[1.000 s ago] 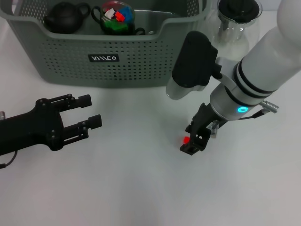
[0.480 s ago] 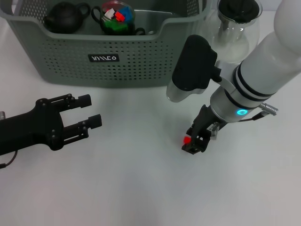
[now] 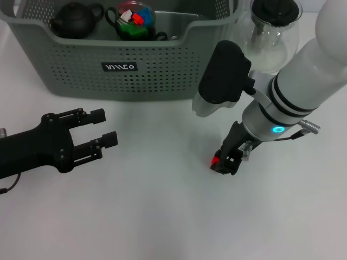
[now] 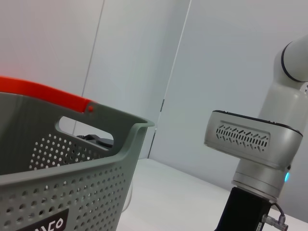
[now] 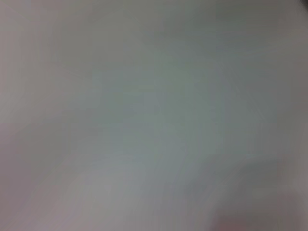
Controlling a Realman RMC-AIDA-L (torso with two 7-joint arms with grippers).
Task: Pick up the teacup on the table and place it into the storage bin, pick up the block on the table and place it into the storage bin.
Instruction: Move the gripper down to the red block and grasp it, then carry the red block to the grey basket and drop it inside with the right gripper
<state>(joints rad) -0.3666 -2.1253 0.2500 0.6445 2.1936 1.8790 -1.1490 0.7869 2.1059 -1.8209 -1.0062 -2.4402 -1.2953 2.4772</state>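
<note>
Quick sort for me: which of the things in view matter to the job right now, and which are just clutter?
In play:
- red block, on the table at the right gripper's tips
- storage bin, already holding a teacup of coloured pieces

Just there:
- black teapot, in the bin
- glass carafe, beside the bin
- left gripper, open and idle

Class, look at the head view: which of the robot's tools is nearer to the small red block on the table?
The right. The right tool is down at the red block, its fingers right against it. The left tool hovers open far off toward the robot's left, in front of the storage bin.
</note>
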